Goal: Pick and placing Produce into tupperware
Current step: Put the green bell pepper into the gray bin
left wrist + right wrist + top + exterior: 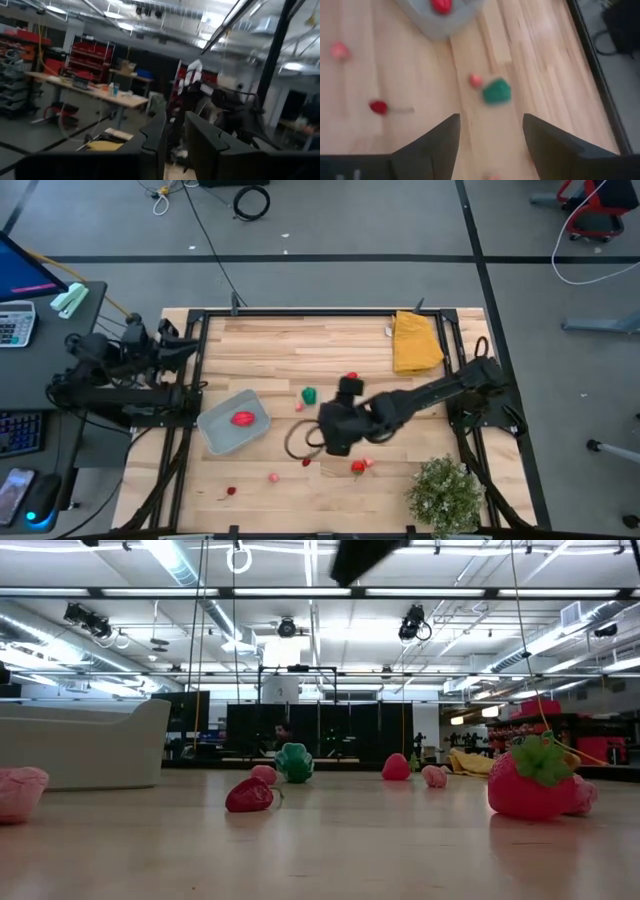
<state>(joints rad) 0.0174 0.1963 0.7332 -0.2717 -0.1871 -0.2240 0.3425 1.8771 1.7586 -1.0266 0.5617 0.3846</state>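
Note:
The tupperware (228, 430) is a pale translucent tub at the table's left-middle, with one red piece (243, 418) lying in it. Other produce is scattered on the wood: a green piece (309, 394), a red one (351, 378), and small red and pink ones near the near edge (358, 467). My right gripper (335, 435) hangs open above the table's middle, right of the tub. In its wrist view the open fingers (490, 120) point down toward the green piece (496, 92) and the tub (440, 22). My left gripper (175, 120) moves at the table's left edge, fingers a narrow gap apart, holding nothing.
A yellow folded cloth (415, 340) lies at the far right corner and a bushy green plant (445, 490) stands at the near right corner. A dark cable loop (298, 442) lies beside the right gripper. In the low view a strawberry (535, 785) sits close by.

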